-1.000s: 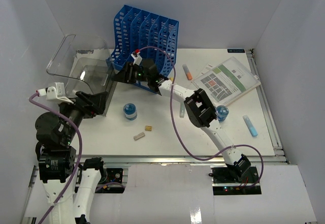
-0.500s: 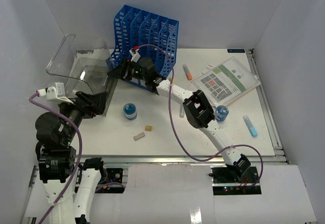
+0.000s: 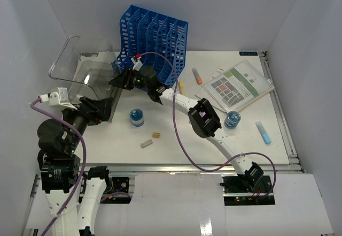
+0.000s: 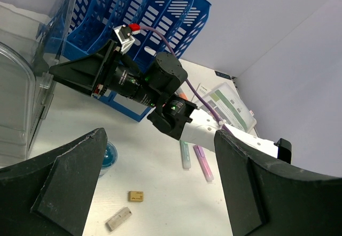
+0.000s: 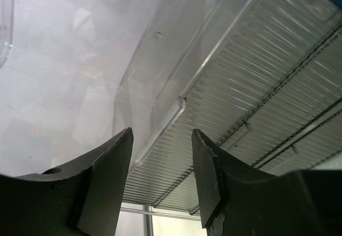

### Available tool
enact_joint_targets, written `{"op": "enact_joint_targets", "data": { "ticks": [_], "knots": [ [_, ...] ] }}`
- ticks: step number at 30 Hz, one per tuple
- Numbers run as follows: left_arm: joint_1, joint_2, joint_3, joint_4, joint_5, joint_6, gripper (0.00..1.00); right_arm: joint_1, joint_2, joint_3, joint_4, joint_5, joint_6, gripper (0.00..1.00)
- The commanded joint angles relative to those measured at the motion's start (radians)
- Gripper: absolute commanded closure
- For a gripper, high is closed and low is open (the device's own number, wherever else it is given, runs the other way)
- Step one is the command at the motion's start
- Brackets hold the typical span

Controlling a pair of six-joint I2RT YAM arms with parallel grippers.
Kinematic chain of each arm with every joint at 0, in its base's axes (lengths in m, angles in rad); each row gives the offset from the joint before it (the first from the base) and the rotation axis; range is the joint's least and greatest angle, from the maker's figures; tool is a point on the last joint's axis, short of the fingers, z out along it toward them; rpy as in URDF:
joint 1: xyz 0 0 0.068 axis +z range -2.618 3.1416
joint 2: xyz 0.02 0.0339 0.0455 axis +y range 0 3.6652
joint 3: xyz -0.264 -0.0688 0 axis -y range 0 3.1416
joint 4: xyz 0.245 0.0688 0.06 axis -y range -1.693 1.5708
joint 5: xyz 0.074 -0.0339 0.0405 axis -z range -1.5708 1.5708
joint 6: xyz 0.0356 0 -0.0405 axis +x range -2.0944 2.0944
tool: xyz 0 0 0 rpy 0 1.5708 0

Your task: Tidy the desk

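The desk [image 3: 176, 150] is a white tabletop with scattered items. My right gripper [image 3: 114, 80] reaches left past the blue file rack [image 3: 154, 39] to the mouth of a clear plastic box [image 3: 80, 75]. In the right wrist view its jaws [image 5: 162, 139] stand open and empty, facing the box's ribbed floor [image 5: 235, 81]. My left gripper [image 3: 105, 107] hangs wide open beside the box. Below it lie a blue jar [image 4: 107, 154], a tan eraser [image 4: 135, 196], a grey eraser [image 4: 118, 218], and green [image 4: 185, 154] and pink [image 4: 203, 162] highlighters.
A second blue jar [image 3: 232, 119], a blue highlighter [image 3: 263, 132], an orange one [image 3: 197, 76] and a yellow one [image 3: 180, 86] lie to the right. A document pouch [image 3: 238, 84] sits at the back right. White walls enclose the desk.
My right arm has swung left, bringing its gripper from the file rack to the clear box, with the jaws somewhat narrower. The left arm has not moved.
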Motion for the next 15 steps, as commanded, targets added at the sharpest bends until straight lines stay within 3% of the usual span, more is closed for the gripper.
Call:
{"op": "enact_joint_targets", "data": {
  "ticks": [1,4,9,13,15],
  "knots": [
    [-0.001,0.002,0.002,-0.006,0.016,-0.011,0.07,0.012,0.002,0.06,0.072,0.02,0.022,0.47],
    [-0.001,-0.002,-0.004,-0.006,0.017,-0.017,0.07,0.018,0.004,0.051,0.072,0.017,0.031,0.51],
    [-0.001,-0.019,-0.024,-0.003,0.014,-0.031,0.07,0.024,0.01,0.052,0.086,0.017,0.034,0.64],
    [0.001,-0.026,-0.042,0.004,0.015,-0.031,0.07,0.023,0.007,0.052,0.101,0.01,0.031,0.81],
    [0.001,-0.036,-0.051,0.01,0.018,-0.03,0.07,0.023,0.005,0.052,0.107,0.007,0.031,0.84]
  ]
}}
